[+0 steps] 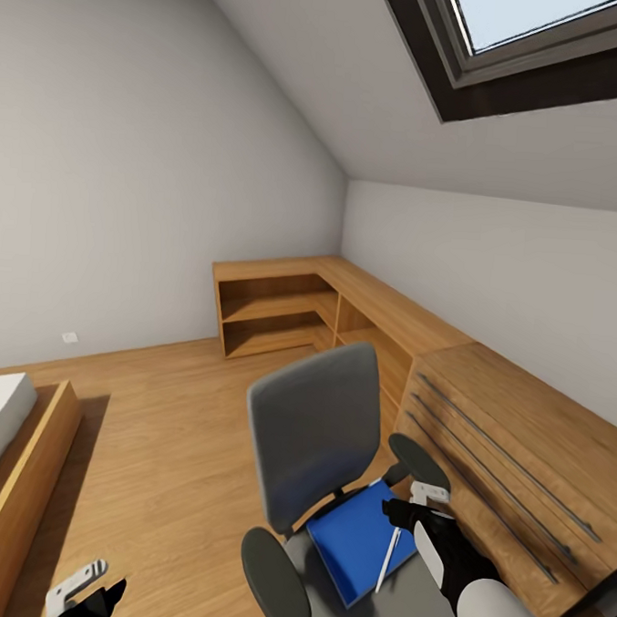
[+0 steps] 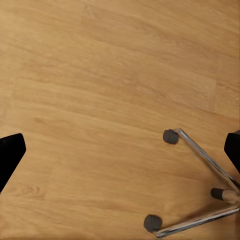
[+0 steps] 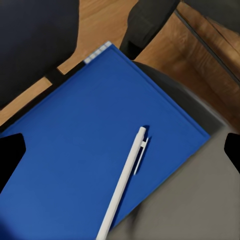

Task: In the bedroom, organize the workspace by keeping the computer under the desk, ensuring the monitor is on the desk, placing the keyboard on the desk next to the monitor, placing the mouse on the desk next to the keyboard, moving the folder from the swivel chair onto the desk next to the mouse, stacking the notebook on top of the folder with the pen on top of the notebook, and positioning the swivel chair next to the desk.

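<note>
I am hovering the right gripper (image 1: 417,503) just above the chair (image 1: 315,428), its fingers spread and gripping nothing; in the right wrist view the dark tips are sitting wide at either edge with the folder (image 3: 95,150) between them. The folder is lying flat on the seat, at about 5 o'clock in the head view, and the pen (image 3: 124,185) is resting loose on top of it (no notebook that I can make out). The left gripper (image 1: 86,587) is hanging low at 7 o'clock over bare floor (image 2: 100,75), released, with the chair's chrome base (image 2: 200,200) beside it.

My worry is the pen; if I am tilting the folder while lifting, the pen is likely rolling off onto the seat or the floor. The folder is thin and flat against the cushion, so a pinch may be slipping off its edge. The chair is on casters; pushing down could be nudging it away. The armrest (image 1: 418,461) is crowding my approach.
</note>
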`<state>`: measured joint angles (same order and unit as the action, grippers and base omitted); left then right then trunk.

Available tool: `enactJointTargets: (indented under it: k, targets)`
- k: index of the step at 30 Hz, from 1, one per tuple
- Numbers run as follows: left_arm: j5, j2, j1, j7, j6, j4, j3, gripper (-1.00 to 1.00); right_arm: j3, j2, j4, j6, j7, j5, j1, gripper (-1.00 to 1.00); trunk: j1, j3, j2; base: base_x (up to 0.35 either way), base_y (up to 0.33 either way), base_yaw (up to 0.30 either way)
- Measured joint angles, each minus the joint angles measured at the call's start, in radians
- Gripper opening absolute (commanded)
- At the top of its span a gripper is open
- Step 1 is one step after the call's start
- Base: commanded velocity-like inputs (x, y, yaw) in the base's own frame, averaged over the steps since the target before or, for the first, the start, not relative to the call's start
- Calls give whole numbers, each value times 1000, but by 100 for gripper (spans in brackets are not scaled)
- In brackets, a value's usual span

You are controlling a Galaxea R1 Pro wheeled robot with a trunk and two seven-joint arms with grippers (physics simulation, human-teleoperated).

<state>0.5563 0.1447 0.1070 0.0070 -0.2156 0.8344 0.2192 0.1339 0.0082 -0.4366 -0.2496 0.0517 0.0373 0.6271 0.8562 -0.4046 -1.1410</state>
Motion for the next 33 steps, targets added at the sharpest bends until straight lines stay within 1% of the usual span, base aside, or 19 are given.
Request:
enactJointTargets:
  k: [5, 14, 20, 33]
  targets:
    - [-1, -3, 0, 1, 21, -4, 1, 100, 2, -1, 0, -1, -2, 0, 0, 100, 19, -16, -35, -107, 0, 0]
    - [-2, -2, 0, 1, 24, -5, 1, 100, 1, -1, 0, 0, -2, 0, 0, 100, 54, -44, -98, -53, 0, 0]
    - [-2, -2, 0, 1, 24, -6, 2, 100, 2, -1, 0, 2, -4, 0, 0, 100, 77, -63, -140, -163, 0, 0]
    - [-1, -3, 0, 1, 24, -6, 2, 100, 2, -3, -1, 6, -3, -1, 0, 100, 127, -103, -231, -19, 0, 0]
